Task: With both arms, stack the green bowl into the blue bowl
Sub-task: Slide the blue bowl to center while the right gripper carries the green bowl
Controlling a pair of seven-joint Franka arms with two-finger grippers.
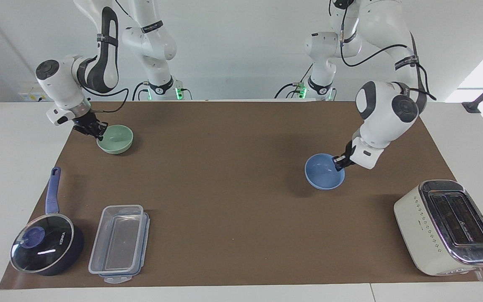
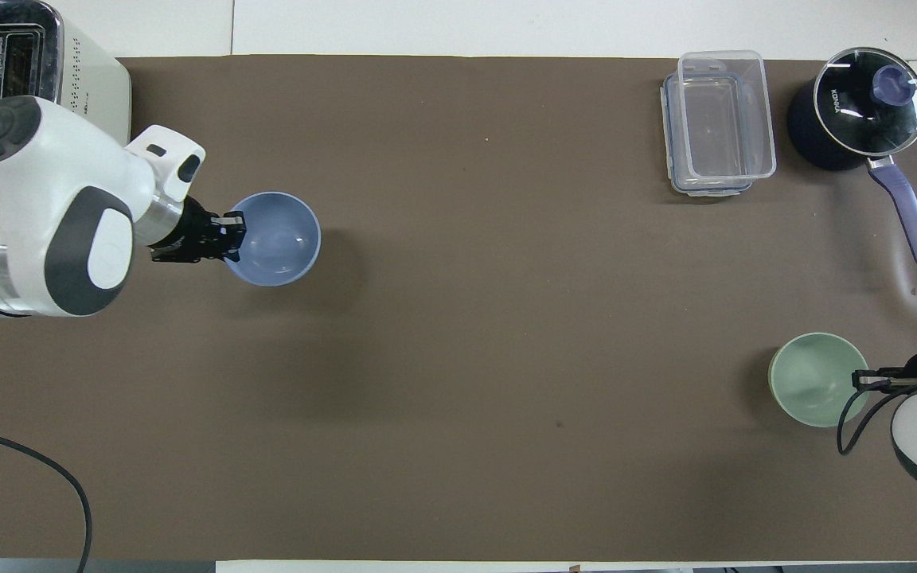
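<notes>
L gripper (image 1: pixel 340 160) and R gripper (image 1: pixel 97 131) both clamped shut on sth, wrists angled down, arms extended.

The small round pale green bowl (image 1: pixel 116 139) and periwinkle-blue bowl (image 1: pixel 324 171) look smooth and matt; the brown paper-like table mat (image 1: pixel 233 201) looks matt.
</notes>
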